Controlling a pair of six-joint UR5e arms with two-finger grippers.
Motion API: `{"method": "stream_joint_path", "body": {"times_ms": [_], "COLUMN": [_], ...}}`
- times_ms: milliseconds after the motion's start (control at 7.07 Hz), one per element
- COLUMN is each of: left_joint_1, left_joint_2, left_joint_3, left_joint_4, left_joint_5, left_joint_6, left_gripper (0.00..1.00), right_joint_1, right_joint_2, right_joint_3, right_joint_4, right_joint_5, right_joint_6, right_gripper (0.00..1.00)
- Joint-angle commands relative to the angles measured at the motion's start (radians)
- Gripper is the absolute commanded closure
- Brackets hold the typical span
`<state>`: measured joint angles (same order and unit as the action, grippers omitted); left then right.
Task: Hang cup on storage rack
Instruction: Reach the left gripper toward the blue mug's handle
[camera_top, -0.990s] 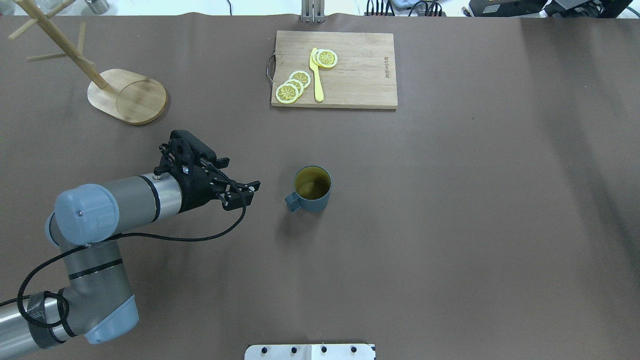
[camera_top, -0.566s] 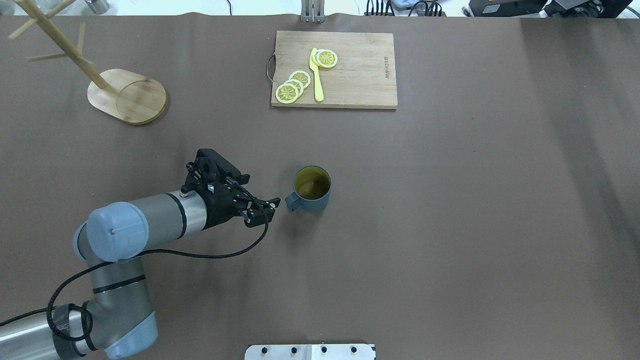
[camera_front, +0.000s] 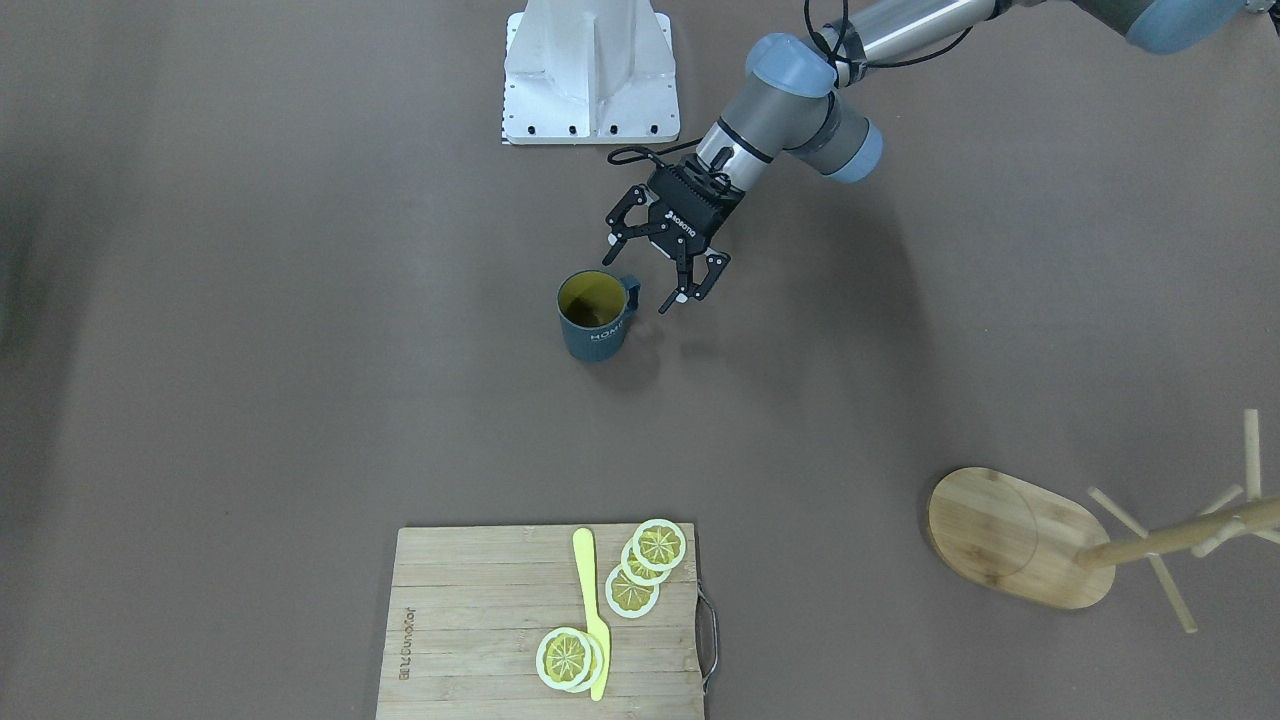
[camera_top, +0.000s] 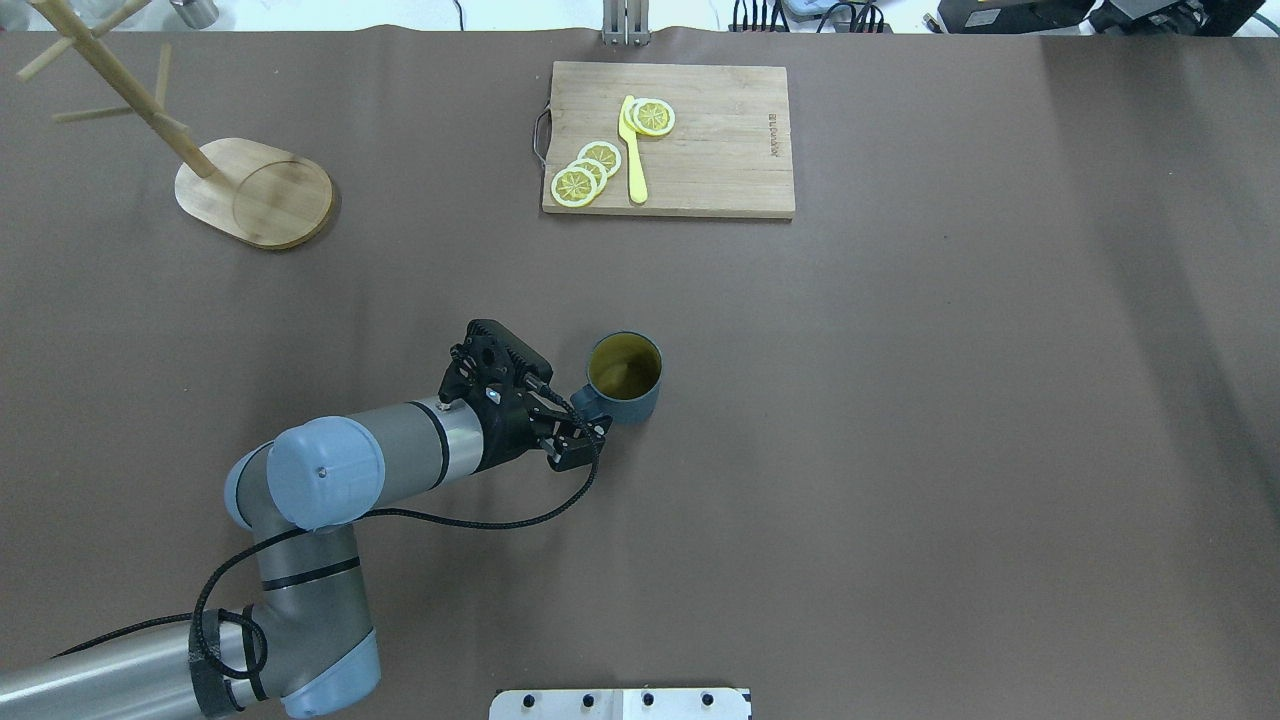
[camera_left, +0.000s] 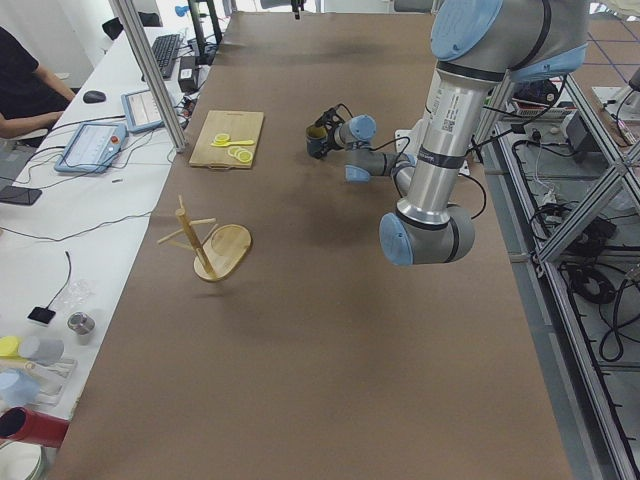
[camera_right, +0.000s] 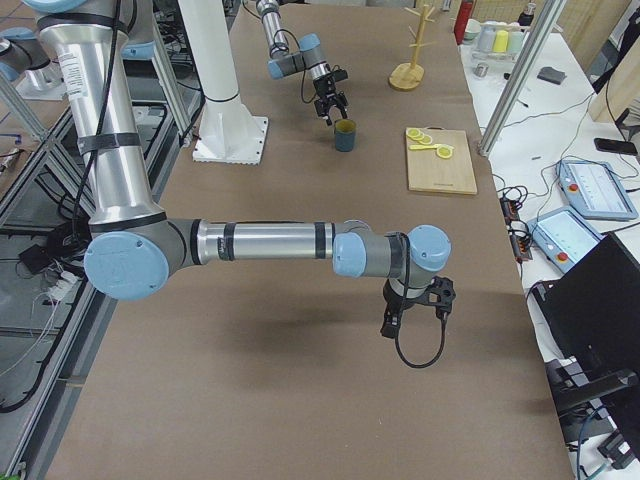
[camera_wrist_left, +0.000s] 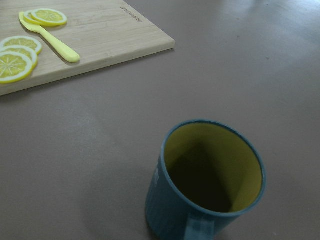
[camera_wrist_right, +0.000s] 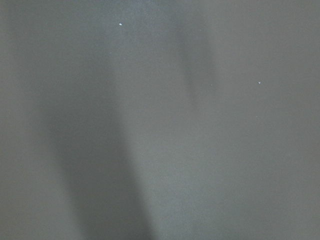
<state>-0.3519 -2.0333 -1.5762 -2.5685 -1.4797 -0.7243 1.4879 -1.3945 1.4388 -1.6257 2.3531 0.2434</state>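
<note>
We see the cup (camera_front: 596, 335) dark teal-blue outside with small white lettering, yellow-olive inside. The surface (camera_top: 900, 400) is plain matte brown. The storage rack (camera_top: 262, 193) and cutting board (camera_top: 710, 150) are light bamboo; the lemon slices (camera_top: 575, 186) are yellow with white rims, the knife (camera_top: 636, 170) yellow. The left gripper (camera_front: 640, 281) is black, its arm (camera_top: 410, 455) grey and pale blue.

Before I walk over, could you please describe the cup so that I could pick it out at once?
On the brown table, find the wooden cutting board with lemon slices at the far edge; the cup stands upright in mid-table, nearer the robot than that board. It is the only dark teal thing there, with a yellow-olive inside and a loop handle.
</note>
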Motion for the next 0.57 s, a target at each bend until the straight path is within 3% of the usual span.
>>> {"method": "stream_joint_path", "body": {"times_ms": [0, 141, 283, 424], "left_joint_1": [0.004, 0.004, 0.004, 0.005], "left_joint_2": [-0.010, -0.013, -0.015, -0.015], "left_joint_3": [0.016, 0.015, 0.013, 0.004], "left_joint_4": [0.001, 0.001, -0.002, -0.001], "left_joint_5": [-0.001, -0.001, -0.002, -0.004], "left_joint_6": [0.000, -0.004, -0.006, -0.027], "left_gripper": [0.43, 0.79, 1.00, 1.00], "right_joint_1": [0.000, 0.000, -0.001, 0.000], "right_joint_2": [0.003, 0.003, 0.003, 0.003], "right_joint_3": [0.008, 0.021, 0.026, 0.031], "right_joint_4": [0.001, 0.001, 0.001, 0.001], "right_joint_5": [0.000, 0.000, 0.000, 0.000], "right_joint_6": [0.017, 0.040, 0.045, 0.048], "right_gripper": [0.00, 0.00, 0.00, 0.00]}}
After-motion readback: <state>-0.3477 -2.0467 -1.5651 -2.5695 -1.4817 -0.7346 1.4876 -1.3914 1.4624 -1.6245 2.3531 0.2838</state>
